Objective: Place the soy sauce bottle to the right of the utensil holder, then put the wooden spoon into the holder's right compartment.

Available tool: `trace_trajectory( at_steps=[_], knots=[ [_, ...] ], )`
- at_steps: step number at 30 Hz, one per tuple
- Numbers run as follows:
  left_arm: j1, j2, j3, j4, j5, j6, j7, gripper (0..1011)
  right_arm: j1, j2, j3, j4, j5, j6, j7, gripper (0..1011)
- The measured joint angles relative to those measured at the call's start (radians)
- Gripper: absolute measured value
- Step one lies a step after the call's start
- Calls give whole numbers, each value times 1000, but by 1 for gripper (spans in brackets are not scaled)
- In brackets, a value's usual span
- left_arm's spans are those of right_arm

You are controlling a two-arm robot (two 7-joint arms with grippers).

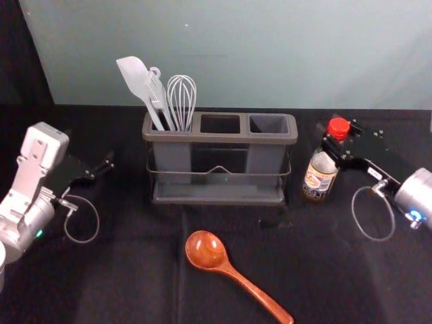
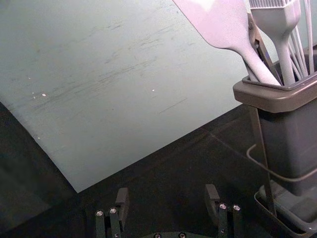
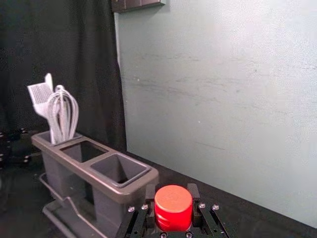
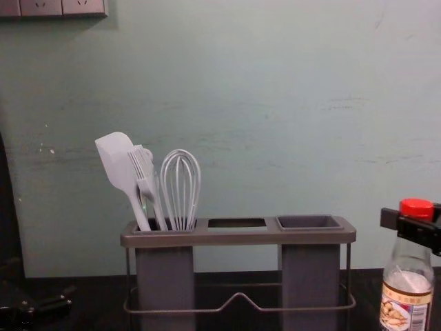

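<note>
One bottle of soy sauce (image 1: 320, 178), capped in red, is held roughly upright just to the right of the utensil holder (image 1: 219, 138), apart from its frame; from where I stand, I cannot tell whether the base bears on the black cloth (image 1: 135, 270). At the top, the right gripper (image 3: 172, 193), reaching in on the holder's right, has its fingers closed around the bottle by the cap (image 3: 173, 208). The body looks like glass, so it should be stiff, smooth, fairly weighty and breakable if knocked over or set down hard. The narrow top suits a firm pinch, though a hold that high could let the base swing; a gentle, level lowering and release seem called for, with the placing judged nearly complete. In front of the holder lies the wooden spoon (image 1: 237, 275), untouched, its bowl nearer the holder and its handle angling away to the right. Likely light, rigid and a little slick with varnish, it is best gripped along the handle near the bowl, then turned handle-down over the vacant right compartment (image 1: 268, 125). To the holder's left waits the left gripper (image 2: 167, 196), idle, fingers parted on nothing, beside the compartment where a spatula (image 1: 135, 75) and whisk (image 1: 181, 101) stand.
</note>
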Motion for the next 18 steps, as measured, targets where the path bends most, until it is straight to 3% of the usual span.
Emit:
trace_trajectory(
  at_steps=[12, 18],
  knots=[
    [0, 0, 0, 0, 0, 0, 0, 1005, 67, -45, -12, 105, -28, -15, -1, 390],
    [0, 0, 0, 0, 0, 0, 0, 1005, 79, -56, -12, 120, -31, -19, 5, 390]
  ],
)
